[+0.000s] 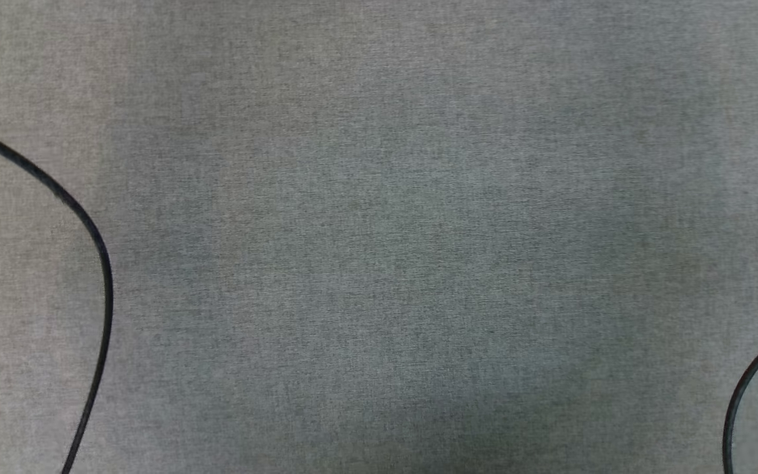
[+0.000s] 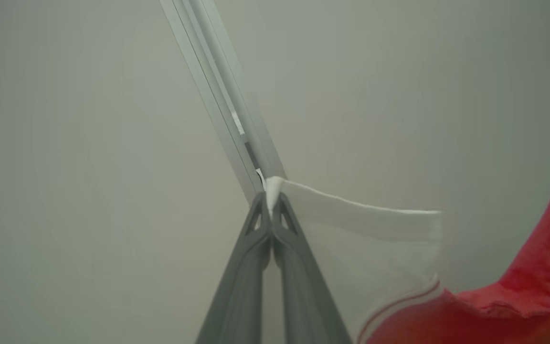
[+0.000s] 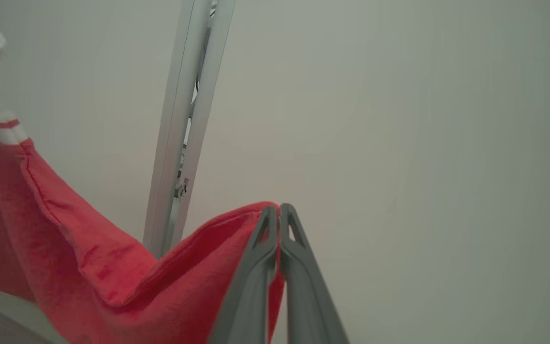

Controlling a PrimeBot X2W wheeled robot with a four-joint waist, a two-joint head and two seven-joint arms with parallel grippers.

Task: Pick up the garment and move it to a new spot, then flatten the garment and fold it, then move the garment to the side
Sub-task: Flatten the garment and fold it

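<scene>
Grey woven table [image 1: 379,237], two black cables [image 1: 104,263] curving over it, left gripper [image 2: 271,198] pinched shut on white hem of the garment [image 2: 365,239], right gripper [image 3: 280,210] clamped on its red edge

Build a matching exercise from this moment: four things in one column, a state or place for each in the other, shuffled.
Things:
1. left gripper
2. right gripper
3. cable
4. rail

States or places:
A. curves across the grey surface
B. shut on the red edge of the garment
C. pale metal, slanting
D. shut on the garment's white edge

Pairs: 1-D, 2-B, 3-A, 4-C
</scene>
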